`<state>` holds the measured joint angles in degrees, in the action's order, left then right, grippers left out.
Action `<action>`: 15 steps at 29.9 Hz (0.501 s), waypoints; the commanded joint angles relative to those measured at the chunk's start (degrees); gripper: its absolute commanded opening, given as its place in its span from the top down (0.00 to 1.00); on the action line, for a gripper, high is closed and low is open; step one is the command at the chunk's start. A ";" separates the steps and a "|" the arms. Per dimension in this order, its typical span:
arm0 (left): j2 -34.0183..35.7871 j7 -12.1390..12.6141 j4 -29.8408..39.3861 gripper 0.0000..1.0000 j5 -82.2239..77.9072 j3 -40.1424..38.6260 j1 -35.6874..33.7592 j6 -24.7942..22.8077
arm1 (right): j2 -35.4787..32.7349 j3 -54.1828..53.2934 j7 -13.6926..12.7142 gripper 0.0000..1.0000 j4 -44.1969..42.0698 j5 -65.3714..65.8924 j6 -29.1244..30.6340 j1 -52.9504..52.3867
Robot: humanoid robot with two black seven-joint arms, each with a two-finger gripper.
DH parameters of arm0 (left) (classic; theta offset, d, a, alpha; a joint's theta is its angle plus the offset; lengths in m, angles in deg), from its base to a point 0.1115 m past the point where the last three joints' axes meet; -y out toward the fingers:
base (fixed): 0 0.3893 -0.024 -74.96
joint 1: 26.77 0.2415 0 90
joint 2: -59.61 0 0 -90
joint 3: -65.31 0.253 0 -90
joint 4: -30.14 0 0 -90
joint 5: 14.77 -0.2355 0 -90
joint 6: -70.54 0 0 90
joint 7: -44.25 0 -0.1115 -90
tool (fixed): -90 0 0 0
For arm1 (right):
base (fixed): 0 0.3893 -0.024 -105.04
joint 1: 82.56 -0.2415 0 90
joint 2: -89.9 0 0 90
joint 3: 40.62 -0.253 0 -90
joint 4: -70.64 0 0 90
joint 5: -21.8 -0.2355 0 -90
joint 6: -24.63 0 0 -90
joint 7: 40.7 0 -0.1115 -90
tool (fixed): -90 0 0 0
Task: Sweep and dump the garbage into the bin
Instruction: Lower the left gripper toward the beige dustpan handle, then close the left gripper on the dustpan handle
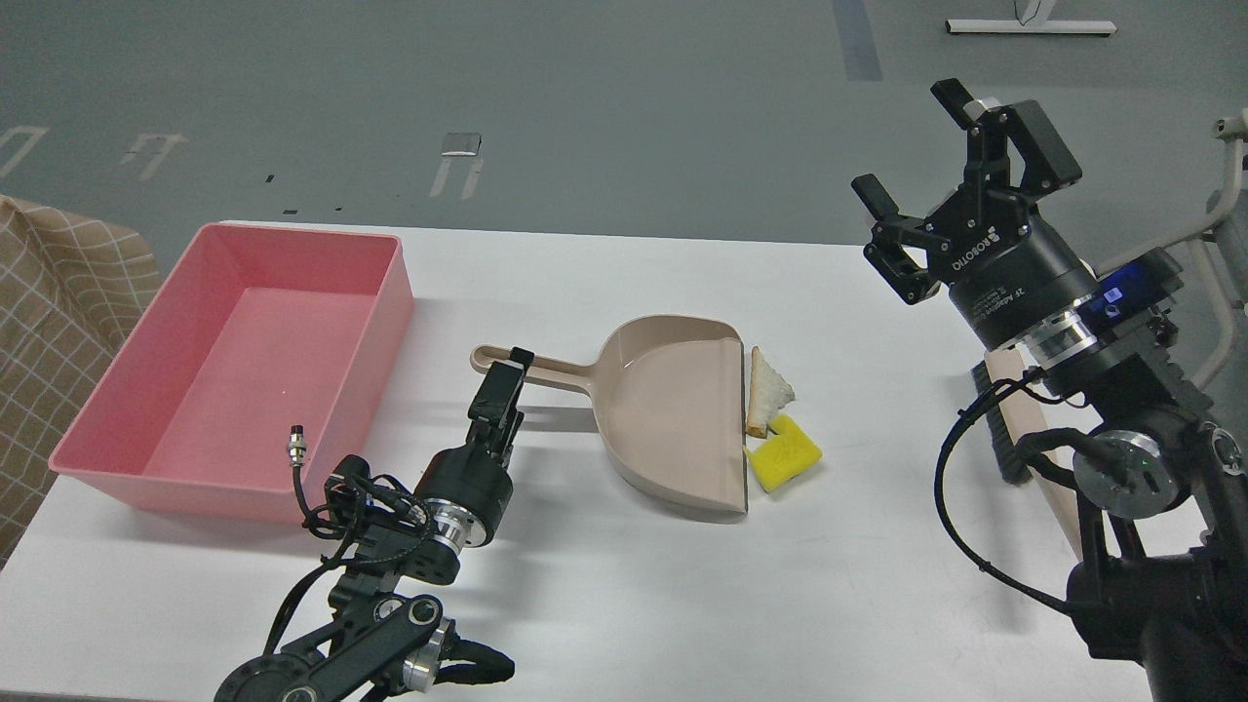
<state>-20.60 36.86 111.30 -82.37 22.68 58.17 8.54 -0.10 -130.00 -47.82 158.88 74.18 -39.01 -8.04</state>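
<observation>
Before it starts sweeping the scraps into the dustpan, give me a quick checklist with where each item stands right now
1. Left gripper at the dustpan handle: ok on position; whether it is clamped, cannot tell.
2. Dustpan mouth faces the scraps: ok, the bread wedge and yellow chunk lie right at its open edge.
3. Right gripper holds the brush: not ok, it is open and raised, and the brush lies on the table behind the arm.
4. Pink bin ready: ok, it sits left of the dustpan with nothing visible inside.
5. Scraps inside the dustpan: not ok, both lie on the table.
</observation>
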 commanded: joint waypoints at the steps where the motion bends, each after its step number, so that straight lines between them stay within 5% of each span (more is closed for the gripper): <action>1: -1.45 0.01 -1.61 0.02 0.01 0.00 -1.00 0.00 | 0.00 -0.01 -0.01 0.00 0.00 0.00 -0.08 0.01; 15: -2.50 -0.17 -6.09 0.02 0.01 5.01 -4.69 0.00 | 0.00 -0.45 -0.01 0.00 0.09 -0.09 -0.17 0.01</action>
<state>-22.93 36.70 106.66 -82.38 26.42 54.68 8.54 -0.10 -130.33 -47.82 158.97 74.18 -39.18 -8.03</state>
